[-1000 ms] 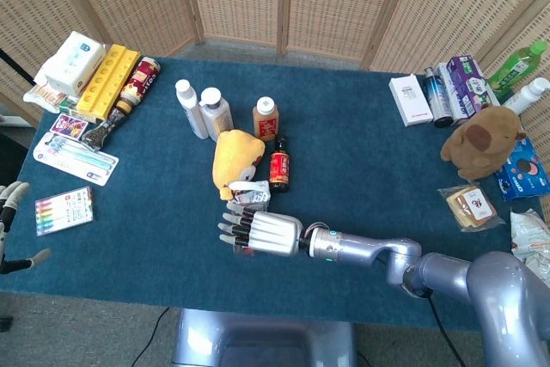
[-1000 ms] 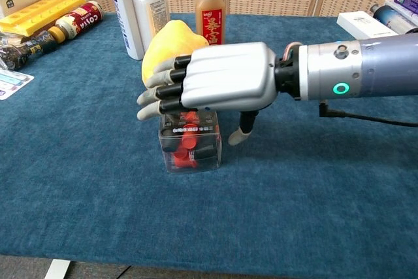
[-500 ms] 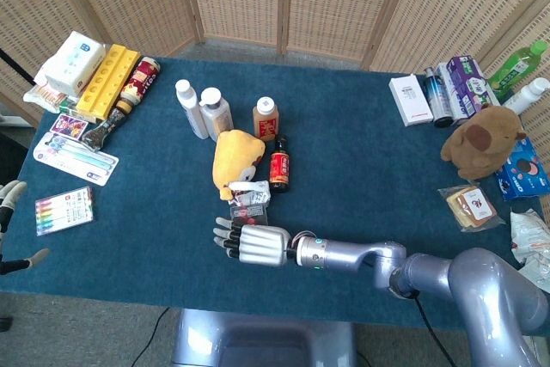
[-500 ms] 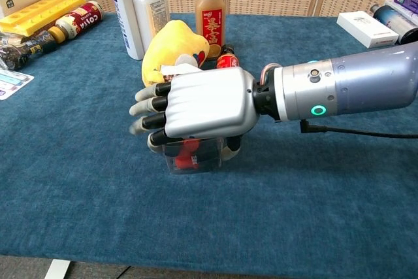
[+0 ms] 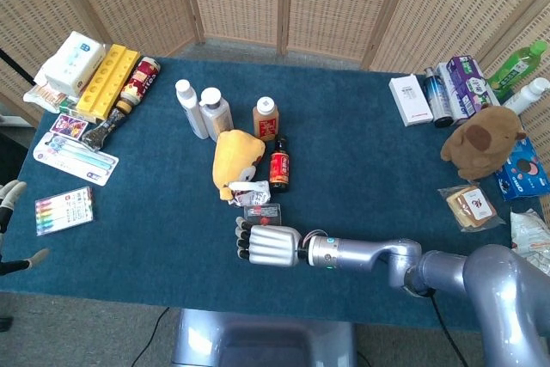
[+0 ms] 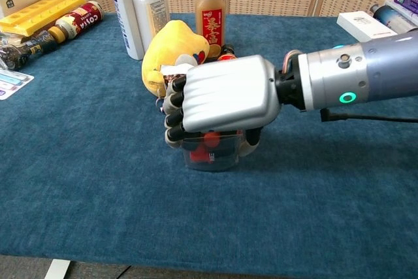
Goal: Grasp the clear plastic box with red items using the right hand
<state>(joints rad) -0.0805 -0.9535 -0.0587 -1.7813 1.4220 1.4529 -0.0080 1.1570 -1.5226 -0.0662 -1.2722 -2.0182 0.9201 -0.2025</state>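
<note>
Grasp step: right robot hand [image 6: 222, 99] wrapped round clear plastic box [image 6: 212, 151], fingers curled over far side; box on counter [image 6: 98, 181] just before yellow plush [image 6: 171, 47]. Next, judged: firm grip, straight lift; left robot hand [image 5: 9, 212] idle, holding nothing

Clear plastic box [image 6: 212, 151] with red items
Upright on the blue counter [image 6: 98, 181], just before a yellow toy [image 6: 173, 47]

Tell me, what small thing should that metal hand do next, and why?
Probably lift a little. The right hand has its fingers curled around the clear plastic box, which sits on the blue table close beside the yellow plush toy; a small rise would test the grip.
</note>
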